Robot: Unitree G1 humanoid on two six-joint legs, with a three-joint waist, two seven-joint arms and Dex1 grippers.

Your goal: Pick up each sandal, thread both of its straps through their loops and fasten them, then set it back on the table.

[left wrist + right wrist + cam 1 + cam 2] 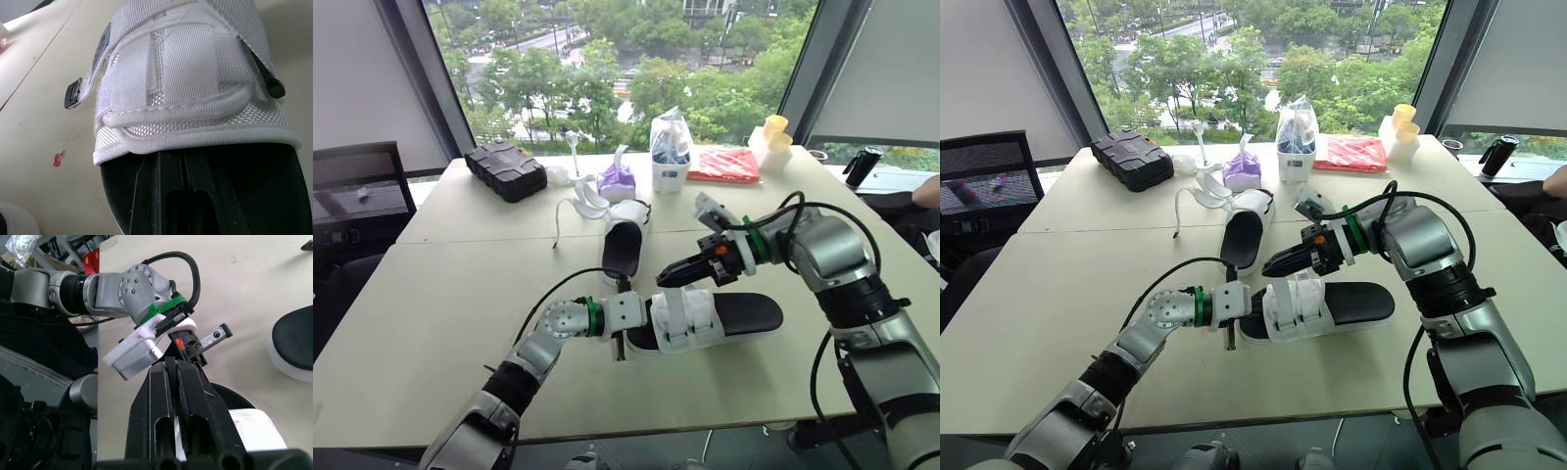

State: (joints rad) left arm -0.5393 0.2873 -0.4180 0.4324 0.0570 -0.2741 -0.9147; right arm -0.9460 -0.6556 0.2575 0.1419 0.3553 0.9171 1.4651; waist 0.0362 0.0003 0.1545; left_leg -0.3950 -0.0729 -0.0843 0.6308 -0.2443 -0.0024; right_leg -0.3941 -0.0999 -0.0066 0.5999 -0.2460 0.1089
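Pale bench (460,323) beneath a window wall carries both sandals. Nearest, the left gripper (625,341) meets the left end of the near sandal (744,315), which lies flat; whether its jaws clamp cannot be told. Just above the white straps (690,315), the right gripper (662,280) hovers, jaws pressed together, empty. A snag there could peel a strap or drag the sandal. The left wrist view shows those straps folded across; the head views show the far sandal (625,245), straps loose.
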